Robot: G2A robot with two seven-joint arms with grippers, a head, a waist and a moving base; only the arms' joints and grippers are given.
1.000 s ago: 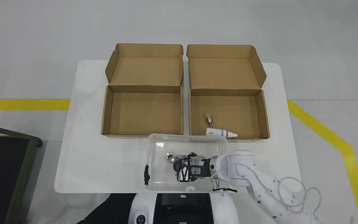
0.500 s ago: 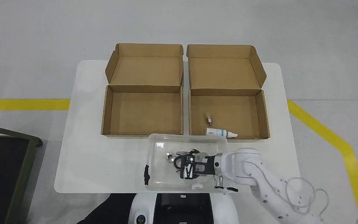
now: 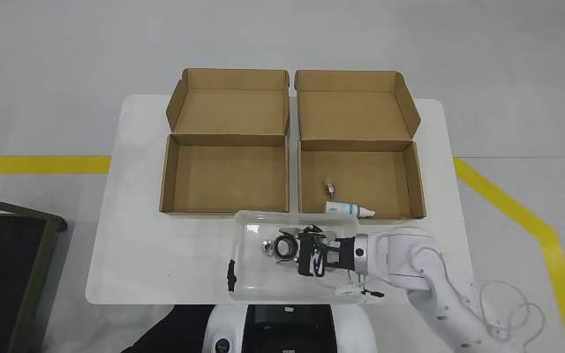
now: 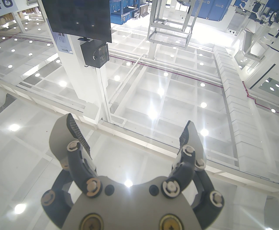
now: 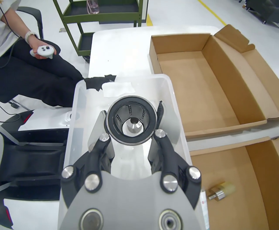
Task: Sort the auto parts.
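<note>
white table (image 3: 132,221), grey floor (image 3: 71,53): right gripper (image 5: 131,113) grips ring (image 5: 110,122) over clear bin (image 3: 252,278); left gripper (image 4: 128,120) wide.

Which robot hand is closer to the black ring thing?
Right. The right gripper is shut on the black ring, over the clear bin. The left gripper is open, facing the ceiling, turned away from it.

Nothing clearly legible. White lettering on the blue banners (image 4: 218,9) overhead, too small to read. Fine print on the pillar poster (image 4: 63,41), blurred. Perhaps red print on the tube (image 5: 204,203) along the near edge of the cardboard box (image 5: 239,172), unreadable.
</note>
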